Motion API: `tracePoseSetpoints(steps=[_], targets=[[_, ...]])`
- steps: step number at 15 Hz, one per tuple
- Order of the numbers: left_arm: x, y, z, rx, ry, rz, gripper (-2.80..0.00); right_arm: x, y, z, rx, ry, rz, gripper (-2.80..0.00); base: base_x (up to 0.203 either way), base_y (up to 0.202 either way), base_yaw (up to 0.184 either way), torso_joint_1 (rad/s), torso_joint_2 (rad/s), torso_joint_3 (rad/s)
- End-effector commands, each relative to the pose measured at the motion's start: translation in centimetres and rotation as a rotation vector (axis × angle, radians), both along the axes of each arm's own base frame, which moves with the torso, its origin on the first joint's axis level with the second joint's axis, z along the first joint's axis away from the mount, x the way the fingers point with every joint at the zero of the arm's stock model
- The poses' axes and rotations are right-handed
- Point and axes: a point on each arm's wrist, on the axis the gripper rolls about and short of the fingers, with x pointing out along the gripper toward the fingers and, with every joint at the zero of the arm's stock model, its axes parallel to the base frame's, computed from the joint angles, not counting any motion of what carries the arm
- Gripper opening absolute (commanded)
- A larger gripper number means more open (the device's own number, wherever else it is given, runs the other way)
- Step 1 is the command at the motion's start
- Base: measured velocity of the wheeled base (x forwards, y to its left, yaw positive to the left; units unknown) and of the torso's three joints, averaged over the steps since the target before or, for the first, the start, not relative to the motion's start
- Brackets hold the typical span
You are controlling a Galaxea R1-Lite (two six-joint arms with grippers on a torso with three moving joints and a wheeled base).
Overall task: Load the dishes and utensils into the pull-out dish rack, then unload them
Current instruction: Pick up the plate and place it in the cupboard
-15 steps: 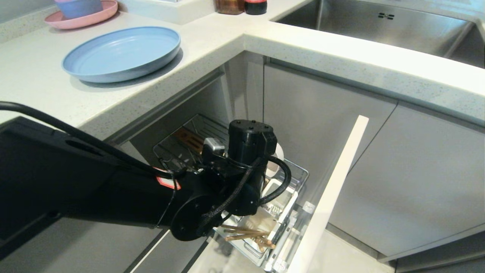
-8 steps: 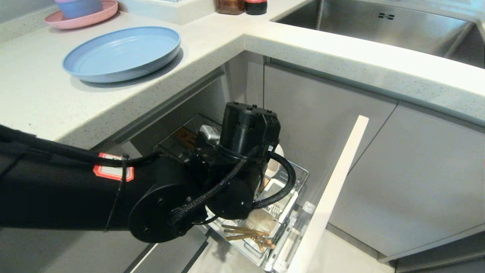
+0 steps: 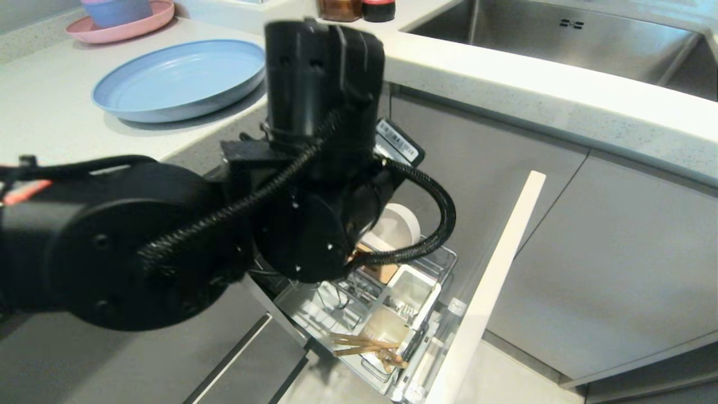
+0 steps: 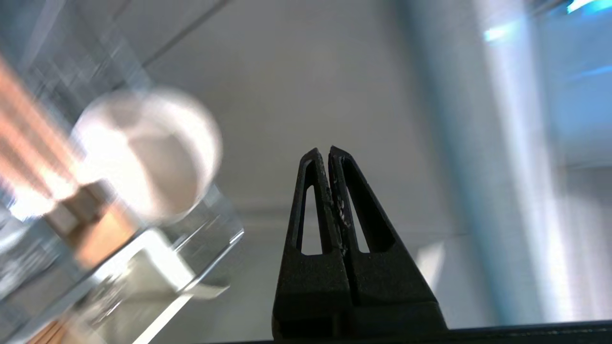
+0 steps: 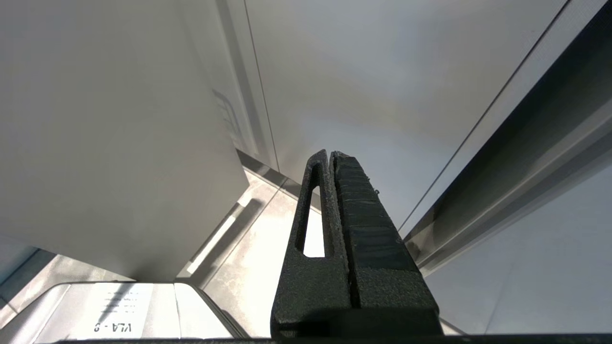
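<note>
The pull-out dish rack (image 3: 444,257) stands drawn out under the counter, its pale front panel (image 3: 493,280) on the right. An off-white bowl (image 3: 399,224) stands on edge in it, blurred in the left wrist view (image 4: 158,153). Light-wood chopsticks (image 3: 364,345) lie across the near white cup (image 3: 387,328). The light-blue plate (image 3: 179,78) rests on the countertop. My left arm (image 3: 320,168) is raised above the rack and hides its fingers in the head view. The left gripper (image 4: 329,152) is shut and empty. The right gripper (image 5: 330,154) is shut, parked by cabinet fronts.
A pink plate carrying a small blue bowl (image 3: 120,19) sits at the counter's back left. The steel sink (image 3: 561,39) is at the back right, with dark jars (image 3: 359,8) beside it. The counter edge (image 3: 505,78) overhangs the rack.
My left arm has lifted up out of the rack to counter height and turned at the wrist. The bowl in the rack, partly hidden before, now shows more fully.
</note>
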Motion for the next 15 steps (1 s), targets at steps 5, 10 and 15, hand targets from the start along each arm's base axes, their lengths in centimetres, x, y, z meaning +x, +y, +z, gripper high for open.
tracePoseSetpoints(steps=[5, 10, 15], targets=[[-2.5, 3.6, 10.4, 0.057, -0.294, 0.004, -2.8, 0.0, 0.0, 0.0, 0.0, 0.002, 0.0, -2.8, 0.0, 0.0, 0.0, 0.0, 0.0, 0.0], [-3.2, 4.6, 14.0, 0.44, -0.499, 0.055, -2.8, 0.0, 0.0, 0.0, 0.0, 0.002, 0.0, -2.8, 0.0, 0.0, 0.0, 0.0, 0.0, 0.0], [-2.7, 3.3, 11.6, 0.714, -0.385, -0.033, -2.8, 0.0, 0.0, 0.0, 0.0, 0.002, 0.0, -2.8, 0.0, 0.0, 0.0, 0.0, 0.0, 0.0]])
